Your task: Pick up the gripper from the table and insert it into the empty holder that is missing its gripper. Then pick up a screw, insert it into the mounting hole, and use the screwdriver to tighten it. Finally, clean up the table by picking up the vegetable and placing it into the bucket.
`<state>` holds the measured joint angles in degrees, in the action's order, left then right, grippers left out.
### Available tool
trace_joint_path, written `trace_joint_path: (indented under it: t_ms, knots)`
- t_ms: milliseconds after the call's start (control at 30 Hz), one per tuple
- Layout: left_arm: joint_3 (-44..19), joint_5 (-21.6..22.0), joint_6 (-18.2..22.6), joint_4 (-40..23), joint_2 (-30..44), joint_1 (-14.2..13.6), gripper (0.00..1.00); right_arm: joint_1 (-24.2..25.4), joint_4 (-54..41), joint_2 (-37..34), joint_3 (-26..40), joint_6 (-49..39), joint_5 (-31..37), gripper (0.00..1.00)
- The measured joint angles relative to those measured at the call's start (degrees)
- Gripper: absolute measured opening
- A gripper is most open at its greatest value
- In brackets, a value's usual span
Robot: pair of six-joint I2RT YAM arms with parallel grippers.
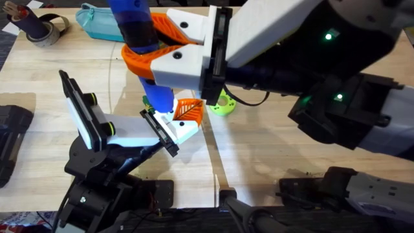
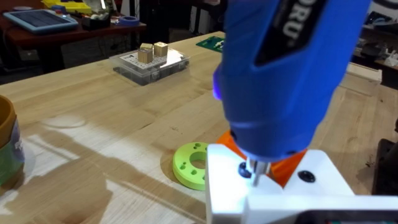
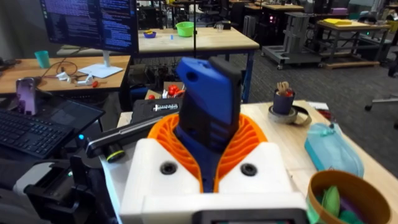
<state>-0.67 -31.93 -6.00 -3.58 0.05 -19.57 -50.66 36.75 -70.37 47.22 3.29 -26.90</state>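
My right gripper [image 1: 145, 44] [image 3: 209, 146], white with orange ribbed pads, is shut on the blue screwdriver [image 1: 157, 96] [image 3: 208, 99], which stands nearly upright. The screwdriver [image 2: 280, 74] has its thin metal tip beside a dark mounting hole of the white-and-orange gripper part [image 1: 186, 115] [image 2: 273, 196]. That part sits at the tip of the left arm, in the left gripper [image 1: 181, 124]. The tan bucket [image 3: 345, 186] [image 2: 7, 149] with a green band stands beside the right wrist; green vegetable pieces [image 3: 329, 200] lie inside it.
A lime-green disc with holes [image 1: 223, 103] [image 2: 193, 165] lies just right of the part. A teal pouch [image 1: 103, 22] [image 3: 333, 149] and a tape roll [image 1: 42, 31] sit at the table's far left. A clear box with small blocks [image 2: 149, 62] stands farther off.
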Motion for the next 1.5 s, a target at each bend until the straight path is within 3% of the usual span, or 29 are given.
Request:
trace_joint_path:
  t_ms: [767, 1500]
  knots:
    - [0.00, 0.06, -0.22, -0.08, 0.04, 0.00, 0.009, 0.74, 5.00, 3.83, -0.70, -0.04, 0.21, 0.069]
    - [0.00, 0.06, -0.22, -0.08, 0.04, 0.00, 0.009, 1.45, 1.21, 4.10, -0.79, -2.77, 0.21, 0.071]
